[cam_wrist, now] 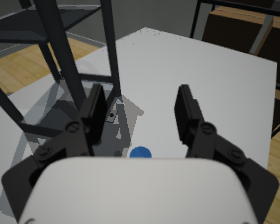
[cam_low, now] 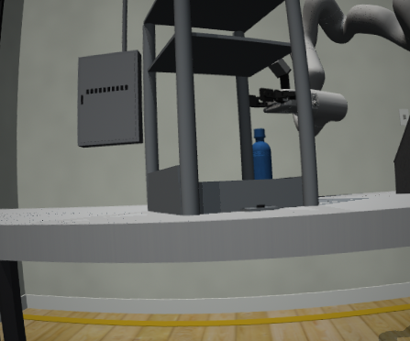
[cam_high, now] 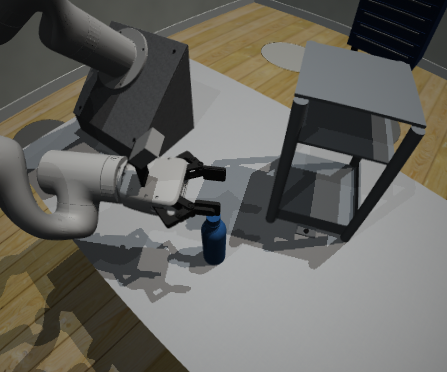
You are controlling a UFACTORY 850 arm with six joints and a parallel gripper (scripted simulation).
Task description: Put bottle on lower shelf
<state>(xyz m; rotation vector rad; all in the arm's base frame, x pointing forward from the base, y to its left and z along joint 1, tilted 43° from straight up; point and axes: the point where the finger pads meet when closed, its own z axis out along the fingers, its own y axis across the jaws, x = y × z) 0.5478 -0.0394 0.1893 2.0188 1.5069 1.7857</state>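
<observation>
The blue plastic bottle (cam_high: pixel 213 241) with a round cap stands upright on the white flat worktop (cam_high: pixel 295 300). It is below the gripper (cam_high: pixel 213 190), in line with the gap between the fingers. In the wrist view only the bottle's blue cap (cam_wrist: pixel 140 152) shows, low down between the two black fingers, and the gripper's white body hides the rest.

The black and white gripper is partly open and has nothing in it. Its fingers point out sideways, level with the worktop, well above the bottle's cap in the exterior view (cam_low: pixel 260 133). In the top view one finger looks to lie just over the cap, but they do not touch.

The dark grey shelving unit (cam_high: pixel 353 97) with four round posts stands in front of the gripper, past the fingertips. The bottle is near the unit's front, still out on the worktop and not in the lower compartment (cam_high: pixel 320 197).
</observation>
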